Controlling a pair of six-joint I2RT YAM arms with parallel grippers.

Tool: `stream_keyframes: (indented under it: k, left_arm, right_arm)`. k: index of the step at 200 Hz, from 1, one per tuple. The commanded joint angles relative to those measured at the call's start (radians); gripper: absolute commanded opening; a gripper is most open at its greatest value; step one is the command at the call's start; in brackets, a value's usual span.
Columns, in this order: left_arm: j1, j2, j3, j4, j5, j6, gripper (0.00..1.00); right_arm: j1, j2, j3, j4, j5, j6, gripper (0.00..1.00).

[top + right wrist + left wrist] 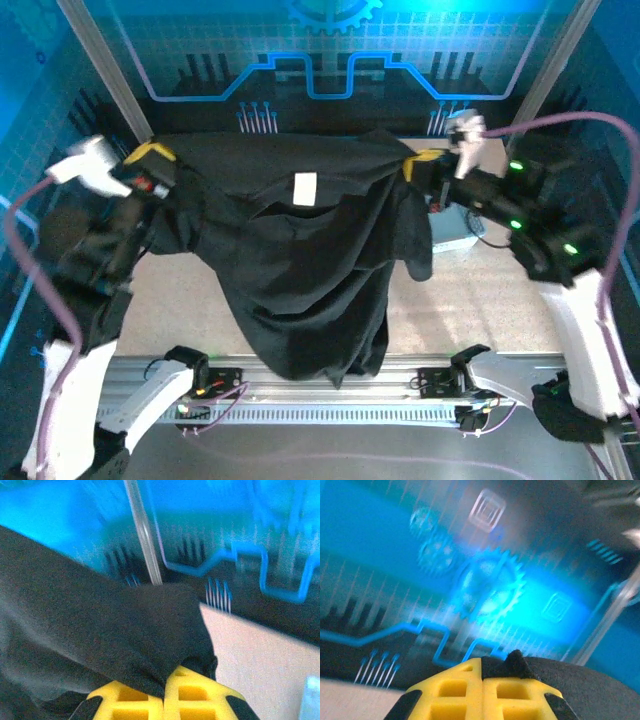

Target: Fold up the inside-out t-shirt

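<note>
The shirt (300,270) hangs like a sheet between the two claws. Its top edge runs left to right near the far edge of the table (180,310), and its body drapes down past the near edge. The left claw (150,156) and right claw (420,162) are each clamped tight on an upper corner, so I judge the next move needs both arms moving together.

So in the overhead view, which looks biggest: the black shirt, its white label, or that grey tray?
Largest to smallest, as seen from above:
1. black t-shirt, by far the largest.
2. grey tray, much smaller; it is partly hidden, so its full size is unsure.
3. white label, the smallest.
</note>
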Motion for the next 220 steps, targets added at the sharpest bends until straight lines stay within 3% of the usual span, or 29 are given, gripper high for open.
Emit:
stream_keyframes:
  k: [1,33,66,95,149,220]
  left_arm:
    - [0.011,0.110,-0.111,-0.091,-0.066,-0.033,0.00]
    - [0.011,0.232,-0.289,-0.056,-0.064,-0.067,0.00]
    - [0.013,0.304,-0.394,0.007,-0.082,-0.080,0.00]
    - [0.026,0.351,-0.394,0.019,-0.072,-0.067,0.00]
    - [0.041,0.380,-0.396,0.030,-0.073,-0.051,0.00]
    - [0.053,0.363,-0.410,0.037,-0.071,-0.054,0.00]
  right_arm:
    - [0.034,0.093,-0.167,0.025,0.125,-0.016,0.04]
    - [0.082,0.241,-0.392,0.152,0.151,-0.020,0.05]
    - [0.080,0.407,-0.481,0.251,0.183,-0.004,0.10]
    - [0.062,0.491,-0.472,0.262,0.219,-0.002,0.33]
    - [0.087,0.442,-0.500,0.247,0.233,-0.049,0.58]
    - [0.102,0.555,-0.457,0.225,0.283,-0.045,0.48]
